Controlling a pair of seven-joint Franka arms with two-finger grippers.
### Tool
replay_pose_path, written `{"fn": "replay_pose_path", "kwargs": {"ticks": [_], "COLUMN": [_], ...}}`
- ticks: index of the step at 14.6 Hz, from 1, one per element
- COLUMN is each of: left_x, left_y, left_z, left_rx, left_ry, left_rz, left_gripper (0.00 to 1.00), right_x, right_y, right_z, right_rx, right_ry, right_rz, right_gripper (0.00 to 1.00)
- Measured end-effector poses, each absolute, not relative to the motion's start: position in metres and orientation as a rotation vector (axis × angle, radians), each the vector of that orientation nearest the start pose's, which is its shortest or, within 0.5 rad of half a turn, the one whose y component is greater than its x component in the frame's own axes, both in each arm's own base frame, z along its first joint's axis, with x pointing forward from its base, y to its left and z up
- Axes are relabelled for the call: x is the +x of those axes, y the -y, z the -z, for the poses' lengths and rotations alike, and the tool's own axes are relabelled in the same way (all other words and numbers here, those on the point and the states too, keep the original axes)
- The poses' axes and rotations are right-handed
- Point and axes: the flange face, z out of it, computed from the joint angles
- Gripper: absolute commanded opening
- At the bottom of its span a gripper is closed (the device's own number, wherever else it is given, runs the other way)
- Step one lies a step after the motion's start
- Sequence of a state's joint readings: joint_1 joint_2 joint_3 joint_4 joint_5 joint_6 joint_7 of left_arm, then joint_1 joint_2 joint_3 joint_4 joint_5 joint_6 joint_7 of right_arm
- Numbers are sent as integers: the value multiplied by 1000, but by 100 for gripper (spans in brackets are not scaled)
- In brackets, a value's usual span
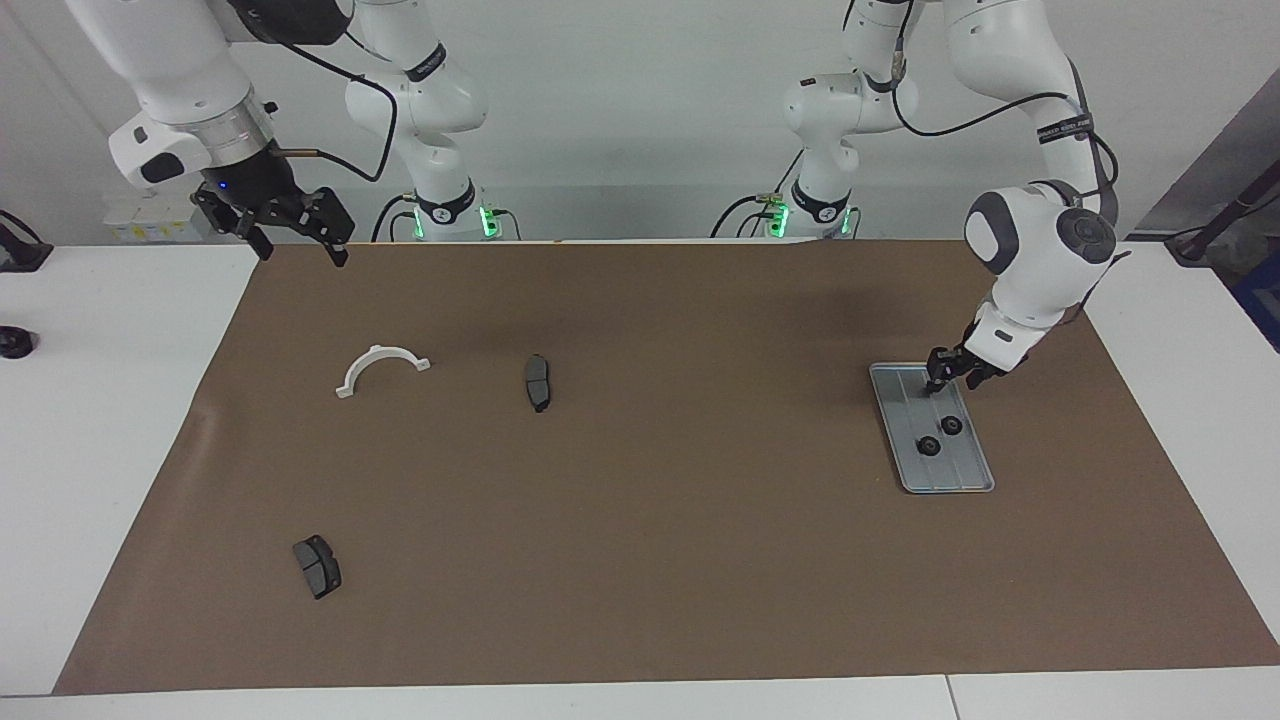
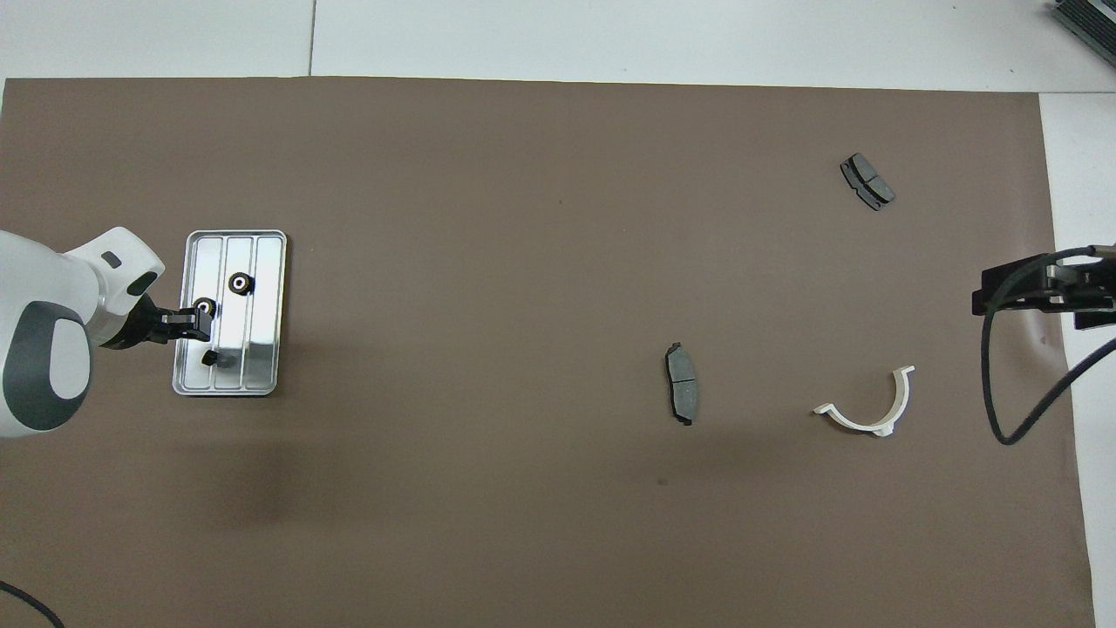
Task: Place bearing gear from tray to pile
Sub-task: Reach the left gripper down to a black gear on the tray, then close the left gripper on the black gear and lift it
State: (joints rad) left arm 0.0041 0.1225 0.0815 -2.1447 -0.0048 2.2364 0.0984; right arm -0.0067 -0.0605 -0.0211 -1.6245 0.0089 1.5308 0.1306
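The silver tray [image 1: 957,472] [image 2: 263,349] lies on the brown mat at the left arm's end of the table. Two round black bearing gears [image 1: 952,425] [image 1: 928,446] [image 2: 240,283] [image 2: 205,306] rest in it. A smaller black piece [image 2: 209,358] sits at the tray's end nearer the robots. My left gripper [image 1: 940,384] [image 2: 200,321] is low over that end, at the small piece; contact is unclear. The pile is a white half-ring bracket [image 1: 383,368] [image 2: 872,406] and two brake pads [image 1: 537,382] [image 1: 317,566]. My right gripper [image 1: 300,252] waits open above the mat.
The brown mat [image 1: 640,520] covers most of the white table. The pile's parts are spread widely at the right arm's end. A black cable [image 2: 1003,392] hangs from the right arm over the mat's edge.
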Motion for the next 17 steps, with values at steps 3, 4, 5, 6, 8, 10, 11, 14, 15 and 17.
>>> {"fn": "replay_pose_path", "kwargs": {"ticks": [3, 4, 5, 6, 8, 10, 11, 14, 15, 17], "left_x": [547, 545, 544, 544, 542, 539, 537, 533, 532, 531], "left_y": [-47, -46, -46, -46, -45, -45, -45, -44, -43, -40], "left_z": [-328, -325, -324, -323, -321, -317, -314, -308, -307, -305], "left_rx": [-3136, -3136, -3136, -3137, -3137, -3137, -3137, -3137, -3137, -3137], "left_ry": [-6, 1, 10, 16, 31, 39, 43, 75, 87, 102], "left_rz": [-36, -38, -40, -42, -49, -62, -72, -93, -97, -103], "left_gripper": [51, 50, 48, 47, 44, 43, 43, 42, 41, 39], "right_x": [530, 530, 529, 529, 528, 528, 528, 528, 528, 527], "right_y": [14, 14, 14, 14, 14, 14, 14, 14, 14, 15], "right_z": [-627, -626, -626, -626, -626, -626, -626, -626, -626, -624], "right_rx": [-3123, -3123, -3123, -3123, -3123, -3123, -3123, -3123, -3123, -3123], "right_ry": [-247, -248, -248, -248, -248, -248, -248, -248, -249, -249], "right_rz": [-60, -62, -62, -62, -62, -62, -62, -64, -64, -70], "right_gripper": [100, 100, 100, 100, 100, 100, 100, 100, 100, 100]}}
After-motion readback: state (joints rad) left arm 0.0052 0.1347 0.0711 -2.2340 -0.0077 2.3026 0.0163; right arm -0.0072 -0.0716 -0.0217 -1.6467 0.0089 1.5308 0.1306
